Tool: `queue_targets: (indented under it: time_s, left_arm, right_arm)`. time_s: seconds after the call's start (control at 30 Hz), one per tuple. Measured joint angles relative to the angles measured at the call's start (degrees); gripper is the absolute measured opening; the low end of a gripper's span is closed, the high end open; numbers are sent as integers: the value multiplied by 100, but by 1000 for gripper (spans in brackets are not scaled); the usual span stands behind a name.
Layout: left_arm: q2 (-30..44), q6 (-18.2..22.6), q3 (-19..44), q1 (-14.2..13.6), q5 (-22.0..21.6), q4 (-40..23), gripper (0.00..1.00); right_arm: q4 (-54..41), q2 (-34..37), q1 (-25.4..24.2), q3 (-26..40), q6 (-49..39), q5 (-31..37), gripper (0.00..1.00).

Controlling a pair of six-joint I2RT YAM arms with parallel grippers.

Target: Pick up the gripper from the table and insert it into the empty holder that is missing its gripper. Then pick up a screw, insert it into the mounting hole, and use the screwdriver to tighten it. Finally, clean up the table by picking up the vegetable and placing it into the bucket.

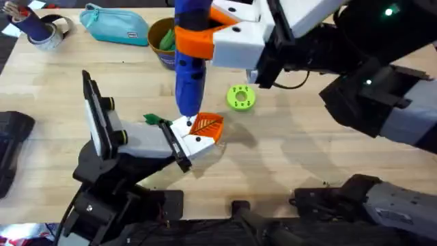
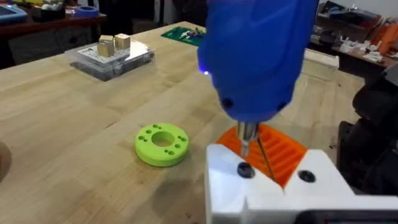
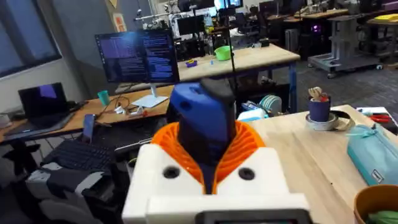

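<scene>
My right gripper (image 1: 198,39) is shut on the blue screwdriver (image 1: 189,75), which it holds upright. In the right wrist view its orange fingers (image 3: 249,146) clasp the blue body (image 3: 202,121). The metal tip (image 2: 247,140) rests on a black screw (image 2: 244,169) in the white holder (image 1: 147,140). The orange ribbed gripper (image 1: 207,127) sits in the holder's end, also seen in the left wrist view (image 2: 283,152). A second black screw (image 2: 305,176) lies beside it. The brown bucket (image 1: 158,49) stands at the back with something green (image 1: 166,39) inside.
A green ring (image 1: 240,97) lies just right of the screwdriver. A teal pouch (image 1: 116,24) and a tape roll with a cup (image 1: 41,31) sit at the back left. A small green piece (image 1: 154,119) lies by the holder. A clear box (image 2: 112,56) stands farther off.
</scene>
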Motion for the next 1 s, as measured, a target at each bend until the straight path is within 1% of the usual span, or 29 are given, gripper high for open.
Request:
queue_targets:
  time_s: [0.27,0.83,1.0]
  left_arm:
    - [0,0,0,0,-2,0,16]
    - [2,0,0,0,-2,-2,16]
    - [0,0,0,0,0,0,16]
  right_arm:
    - [-285,0,82,-11,-4,0,43]
    - [-272,0,82,-11,0,2,42]
    - [-117,0,82,-13,17,0,43]
